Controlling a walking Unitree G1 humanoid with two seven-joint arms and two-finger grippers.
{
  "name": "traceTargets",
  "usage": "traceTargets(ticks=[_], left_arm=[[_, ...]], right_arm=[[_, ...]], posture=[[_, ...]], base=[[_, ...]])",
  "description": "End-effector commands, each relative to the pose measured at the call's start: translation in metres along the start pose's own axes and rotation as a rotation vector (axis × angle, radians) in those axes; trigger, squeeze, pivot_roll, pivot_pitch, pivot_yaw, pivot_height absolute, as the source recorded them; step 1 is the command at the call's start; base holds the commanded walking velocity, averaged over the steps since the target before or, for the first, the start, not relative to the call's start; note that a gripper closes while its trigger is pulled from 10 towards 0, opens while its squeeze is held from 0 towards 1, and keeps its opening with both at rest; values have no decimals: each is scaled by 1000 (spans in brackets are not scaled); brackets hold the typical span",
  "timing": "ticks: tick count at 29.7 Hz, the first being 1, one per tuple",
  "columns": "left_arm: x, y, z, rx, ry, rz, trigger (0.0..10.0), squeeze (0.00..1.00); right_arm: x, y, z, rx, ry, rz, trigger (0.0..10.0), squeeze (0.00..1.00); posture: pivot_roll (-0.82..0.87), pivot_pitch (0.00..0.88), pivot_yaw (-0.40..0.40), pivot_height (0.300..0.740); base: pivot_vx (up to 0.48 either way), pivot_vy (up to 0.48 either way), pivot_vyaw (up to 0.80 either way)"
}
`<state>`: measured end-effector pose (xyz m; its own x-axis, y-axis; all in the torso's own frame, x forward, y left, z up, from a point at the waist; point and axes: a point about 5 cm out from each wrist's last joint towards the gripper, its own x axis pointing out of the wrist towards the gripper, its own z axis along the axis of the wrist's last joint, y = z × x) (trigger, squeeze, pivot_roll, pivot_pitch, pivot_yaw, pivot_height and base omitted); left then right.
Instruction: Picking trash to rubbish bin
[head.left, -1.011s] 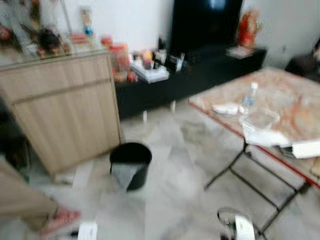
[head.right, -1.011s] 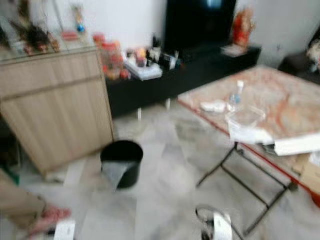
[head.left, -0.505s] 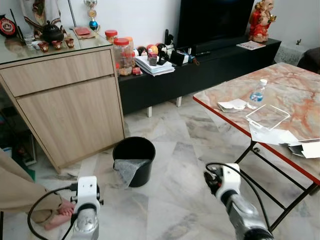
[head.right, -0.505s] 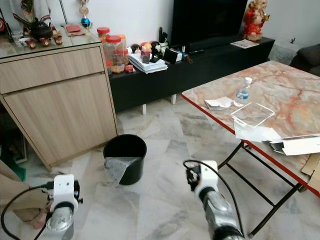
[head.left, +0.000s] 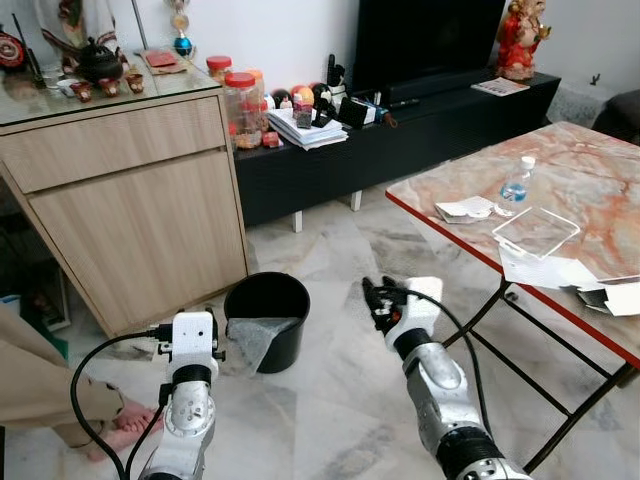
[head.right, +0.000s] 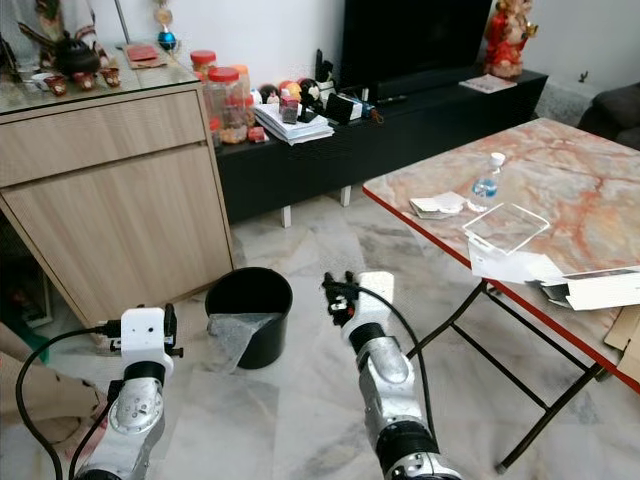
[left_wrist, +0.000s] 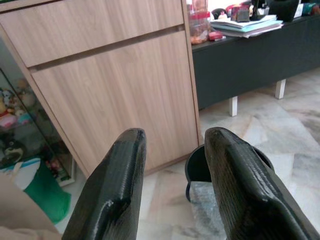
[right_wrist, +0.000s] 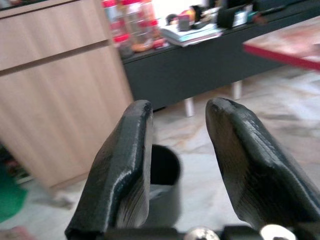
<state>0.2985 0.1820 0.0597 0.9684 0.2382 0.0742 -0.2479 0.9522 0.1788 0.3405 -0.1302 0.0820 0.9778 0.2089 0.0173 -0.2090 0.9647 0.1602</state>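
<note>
floor (head.left: 330, 400): grey marble tiles | black bin (head.left: 267, 320) beside wooden cabinet (head.left: 130, 200)

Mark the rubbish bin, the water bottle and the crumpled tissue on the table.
rubbish bin (head.left: 268, 300): left eye view, on its dark inside wall.
water bottle (head.left: 516, 184): left eye view, on its clear body.
crumpled tissue (head.left: 464, 209): left eye view, on its white middle.

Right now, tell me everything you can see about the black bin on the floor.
The black bin is a round, open-topped bucket, seemingly plastic, standing upright on the marble floor near the corner of the wooden cabinet. A grey, translucent sheet, maybe a liner or bag, drapes over its front rim and down the outside. Its inside looks dark; contents cannot be made out. Neither gripper touches it.
</note>
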Motion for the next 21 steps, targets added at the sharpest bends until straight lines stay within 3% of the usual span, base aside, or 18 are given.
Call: traceTargets(ticks=[1, 6, 11, 14, 21], left_arm=[[5, 1, 4, 16, -10, 2, 10000, 0], [16, 2, 10, 7, 2, 4, 10000, 0], [18, -4, 12, 3, -6, -29, 10000, 0], [18, -14, 14, -7, -11, -92, 10000, 0], [23, -17, 21, -12, -30, -99, 10000, 0]], right_arm=[[4, -3, 9, 5, -35, -25, 10000, 0], [5, -3, 11, 9, -37, -39, 10000, 0], [6, -6, 11, 13, -29, -64, 10000, 0], [9, -7, 12, 8, -18, -70, 10000, 0], [11, -4, 13, 5, -13, -65, 10000, 0]], posture=[[-52, 0, -28, 740], [-51, 0, -26, 740], [-47, 0, -24, 740], [-38, 0, -28, 740], [-33, 0, -31, 740]], base=[[0, 0, 0], [0, 0, 0], [0, 0, 0], [0, 0, -800], [0, 0, -800]])
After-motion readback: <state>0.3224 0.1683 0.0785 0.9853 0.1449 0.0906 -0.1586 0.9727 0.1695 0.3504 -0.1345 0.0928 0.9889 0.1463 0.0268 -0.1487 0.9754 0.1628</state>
